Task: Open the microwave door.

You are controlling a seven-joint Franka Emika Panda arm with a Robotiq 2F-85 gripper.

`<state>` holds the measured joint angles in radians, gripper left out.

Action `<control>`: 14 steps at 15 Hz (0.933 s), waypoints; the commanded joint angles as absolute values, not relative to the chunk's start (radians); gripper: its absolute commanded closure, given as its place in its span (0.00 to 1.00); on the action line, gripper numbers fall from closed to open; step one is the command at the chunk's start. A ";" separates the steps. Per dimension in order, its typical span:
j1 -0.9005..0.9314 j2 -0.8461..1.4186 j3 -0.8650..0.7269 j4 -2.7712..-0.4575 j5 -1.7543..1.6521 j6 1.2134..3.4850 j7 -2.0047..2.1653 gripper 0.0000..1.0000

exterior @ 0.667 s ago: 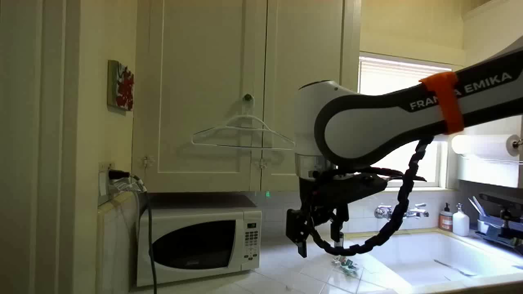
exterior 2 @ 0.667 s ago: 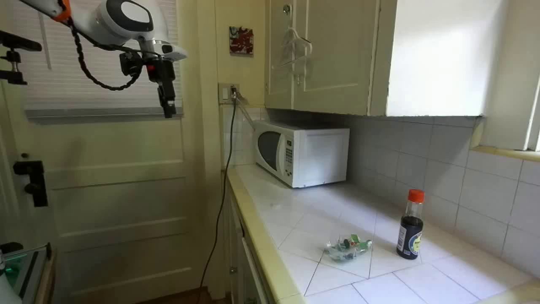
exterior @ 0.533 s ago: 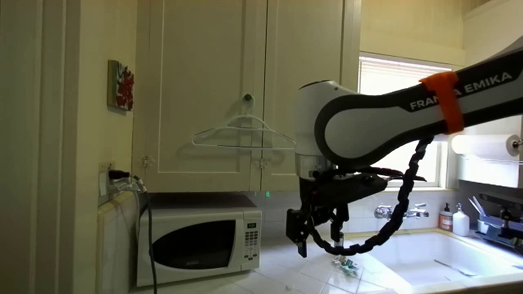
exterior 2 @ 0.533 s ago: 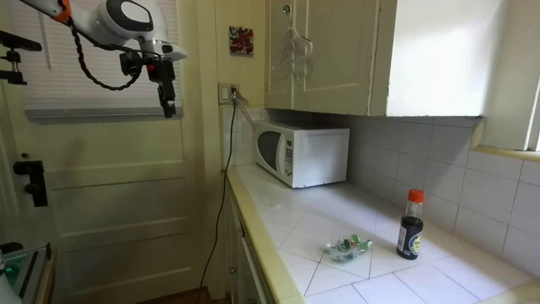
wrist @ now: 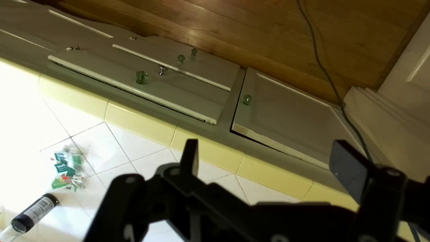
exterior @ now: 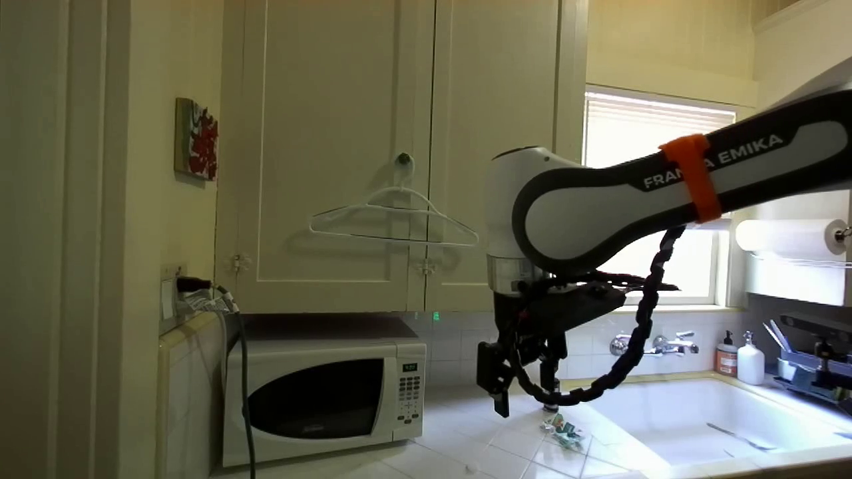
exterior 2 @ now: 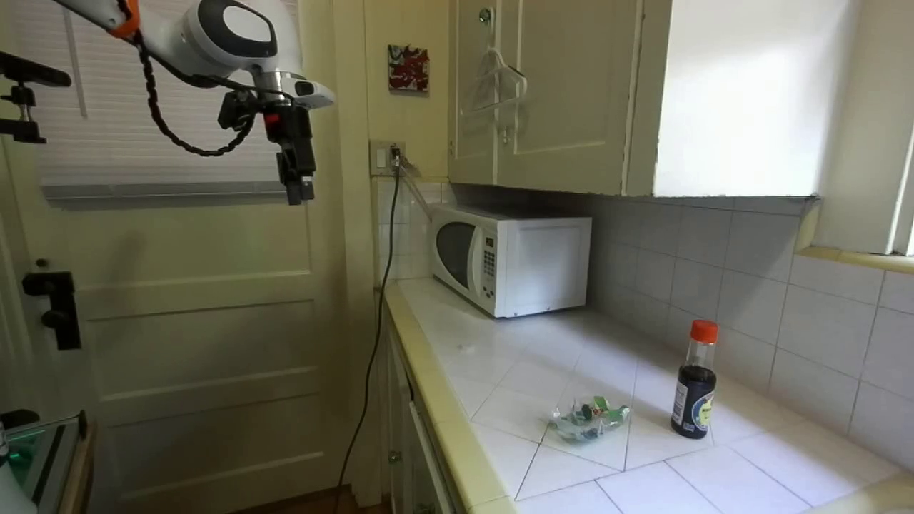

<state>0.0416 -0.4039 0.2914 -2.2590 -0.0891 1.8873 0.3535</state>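
The white microwave point(exterior: 403, 436) stands on the counter under the wall cabinets; its side shows in an exterior view point(exterior 2: 546, 264). The microwave door point(exterior: 316, 399) with its dark window is shut in both exterior views point(exterior 2: 455, 251). My gripper point(exterior: 526, 396) hangs pointing down, apart from the microwave, to its right in an exterior view. It is in the air left of and higher than the microwave in an exterior view point(exterior 2: 300, 193). In the wrist view my gripper point(wrist: 270, 161) is open, with nothing between its fingers. The microwave is out of the wrist view.
A dark cord point(exterior: 245, 372) hangs in front of the microwave's left side. A red-capped bottle point(exterior 2: 694, 400) and a clear wrapper point(exterior 2: 589, 417) lie farther along the counter point(exterior 2: 457, 414). A hanger point(exterior: 396, 236) hangs from the cabinet. A sink point(exterior: 725, 426) is at the right.
The arm has shifted: my gripper has moved a little to the right in both exterior views, and slightly lower in an exterior view. The microwave and its door have not moved.
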 commanded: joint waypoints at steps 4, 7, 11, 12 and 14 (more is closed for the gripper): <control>0.066 -0.389 0.228 -2.276 -0.126 1.970 0.248 0.00; 0.066 -0.388 0.140 -2.323 -0.126 2.165 0.041 0.00; 0.080 -0.295 0.012 -2.332 -0.068 2.436 -0.258 0.00; 0.096 -0.257 -0.021 -2.323 -0.025 2.495 -0.341 0.00; 0.173 -0.178 -0.108 -2.295 0.107 2.554 -0.502 0.00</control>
<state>0.0742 -0.2867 -0.0034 -2.3317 -0.0380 2.4726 -0.3071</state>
